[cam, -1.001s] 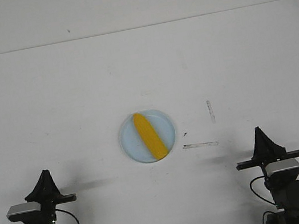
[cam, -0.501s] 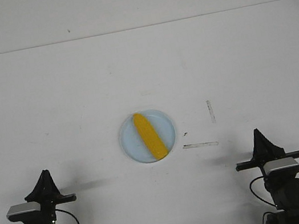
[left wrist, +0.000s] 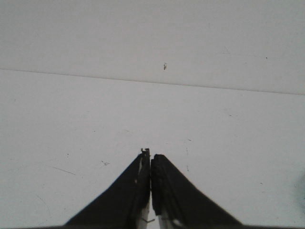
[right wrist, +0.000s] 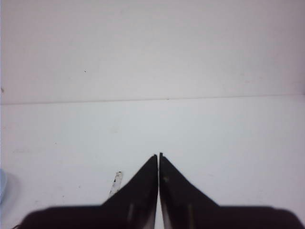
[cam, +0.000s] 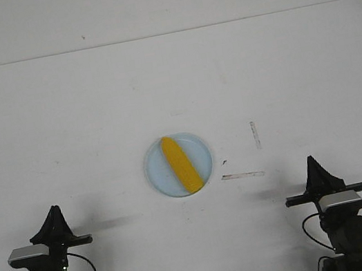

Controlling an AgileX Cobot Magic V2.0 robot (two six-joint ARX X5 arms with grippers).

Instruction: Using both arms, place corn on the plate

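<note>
The yellow corn [cam: 180, 164] lies diagonally on the pale blue plate [cam: 155, 170] in the middle of the white table, pointed end toward the far side. My left gripper [cam: 54, 212] sits at the near left, shut and empty, well apart from the plate. In the left wrist view its jaws [left wrist: 150, 156] are pressed together over bare table. My right gripper [cam: 310, 162] sits at the near right, also shut and empty. In the right wrist view its jaws [right wrist: 158, 155] are closed, and a sliver of the plate [right wrist: 2, 187] shows at the picture's edge.
Two strips of clear tape lie on the table right of the plate, one near [cam: 243, 175] and one farther [cam: 255, 134]; the farther one also shows in the right wrist view [right wrist: 116, 182]. The table's far edge [cam: 163, 34] meets a white wall.
The right arm has hardly moved. The corn, the plate and the left arm have not moved.
</note>
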